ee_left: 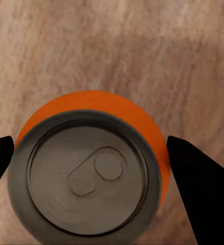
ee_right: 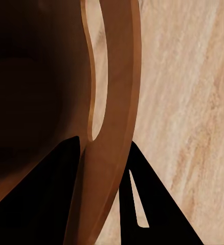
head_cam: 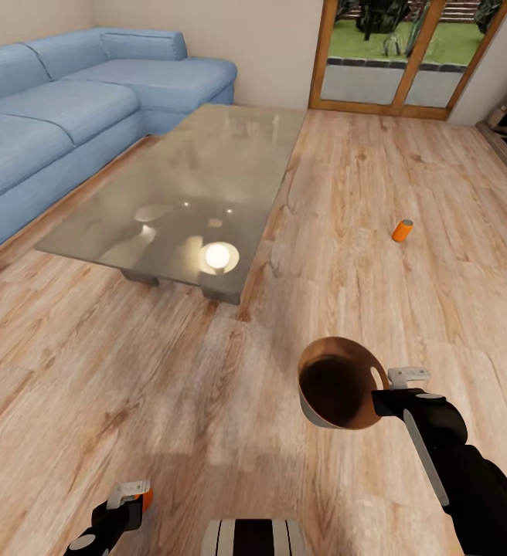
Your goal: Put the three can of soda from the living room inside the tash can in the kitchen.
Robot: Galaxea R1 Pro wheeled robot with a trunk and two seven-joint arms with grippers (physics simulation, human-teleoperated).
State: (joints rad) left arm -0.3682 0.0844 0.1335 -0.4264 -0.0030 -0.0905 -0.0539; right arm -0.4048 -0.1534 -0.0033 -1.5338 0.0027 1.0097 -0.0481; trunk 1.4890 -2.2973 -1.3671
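My right gripper (head_cam: pixel 383 390) is shut on the rim of the tash can (head_cam: pixel 338 384), a pale grey bin with a tan-brown inside, held tilted above the wood floor; its rim (ee_right: pixel 109 102) runs between the two dark fingers. My left gripper (head_cam: pixel 136 494) at the lower left is shut on an orange can of soda (ee_left: pixel 91 168), whose silver top with pull tab faces the wrist camera; a sliver of orange shows at the fingers in the head view. Another orange can of soda (head_cam: pixel 402 229) stands on the floor to the right of the glass table.
A glass coffee table (head_cam: pixel 199 181) stands ahead on the left, with a blue sectional sofa (head_cam: pixel 60 108) behind it. Glass doors (head_cam: pixel 408 54) are at the far wall. Open wood floor (head_cam: pixel 362 193) stretches between me and the standing can.
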